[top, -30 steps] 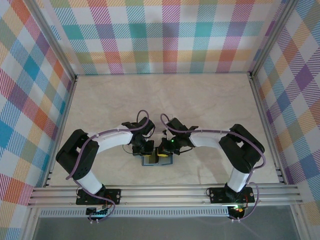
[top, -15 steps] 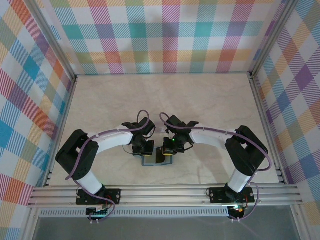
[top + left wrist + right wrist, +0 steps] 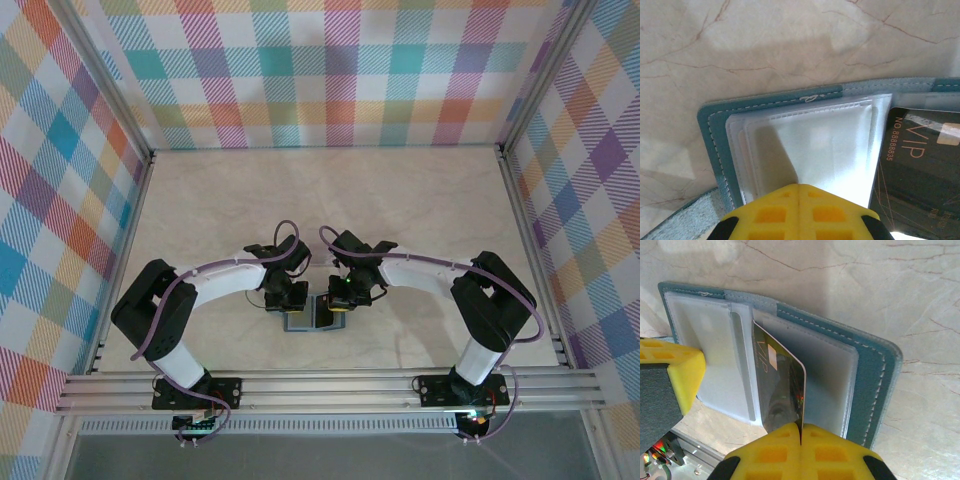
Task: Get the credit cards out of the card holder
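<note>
Change over the last second: the right arm has swung its elbow outward to the right, and its wrist has shifted slightly to the right over the card holder [image 3: 310, 320]. The left arm is keeping the same pose. You are reading this as the right gripper [image 3: 801, 436] working a card out, not as a finished extraction.

Jaw state: the right gripper's yellow pads are pressing together on the free edge of a dark credit card [image 3: 782, 390] marked VIP, pinching it. That card is standing tilted, with its other end still sitting among the clear sleeves [image 3: 825, 135] of the holder. The left gripper [image 3: 799, 195] is bearing on the left half's sleeves with its pads closed against each other. You cannot tell whether a sleeve edge is caught between them or is merely being pressed down.

Location: the card holder is lying open on the table [image 3: 400, 200], teal cover down, toward the near edge, between the two arms.

Task meaning: one card is partly drawn and none is lying free, so you are treating the task as early.

Limits of view: from overhead, both wrists are covering only the far corners of the holder. Glare is washing out the left sleeves, so you cannot count any further cards. The VIP card is running off the right edge of the left wrist view.
</note>
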Motion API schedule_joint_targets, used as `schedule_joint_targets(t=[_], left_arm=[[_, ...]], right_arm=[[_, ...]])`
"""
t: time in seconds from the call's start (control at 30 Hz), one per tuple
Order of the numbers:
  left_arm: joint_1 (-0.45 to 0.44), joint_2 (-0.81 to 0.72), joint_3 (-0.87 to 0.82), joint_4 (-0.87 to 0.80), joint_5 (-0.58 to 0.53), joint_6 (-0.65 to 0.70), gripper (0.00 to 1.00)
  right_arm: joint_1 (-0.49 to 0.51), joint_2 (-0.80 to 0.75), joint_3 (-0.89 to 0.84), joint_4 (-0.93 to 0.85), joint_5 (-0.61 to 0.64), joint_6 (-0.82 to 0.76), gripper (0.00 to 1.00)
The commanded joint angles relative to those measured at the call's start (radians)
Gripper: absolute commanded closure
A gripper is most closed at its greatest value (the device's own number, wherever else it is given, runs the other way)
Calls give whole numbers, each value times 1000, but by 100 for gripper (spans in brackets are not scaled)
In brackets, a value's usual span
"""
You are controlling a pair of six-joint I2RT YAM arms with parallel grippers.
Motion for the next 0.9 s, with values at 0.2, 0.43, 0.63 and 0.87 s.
schedule_joint_targets(t=[0.2,0.43,0.63,0.87], left_arm=[[-9,2,-20,-81,-38,13,100],[-10,2,-16,-83,-39,15,100],[-9,2,-11,-83,-33,16,100],[-10,-4,-3,-89,-29,18,100]], right_arm=[[5,-17,29,-78,62,-16,98],[5,-27,33,-85,76,-15,98],[6,-20,14,-21,16,2,97],[8,-2,5,76,-62,27,93]])
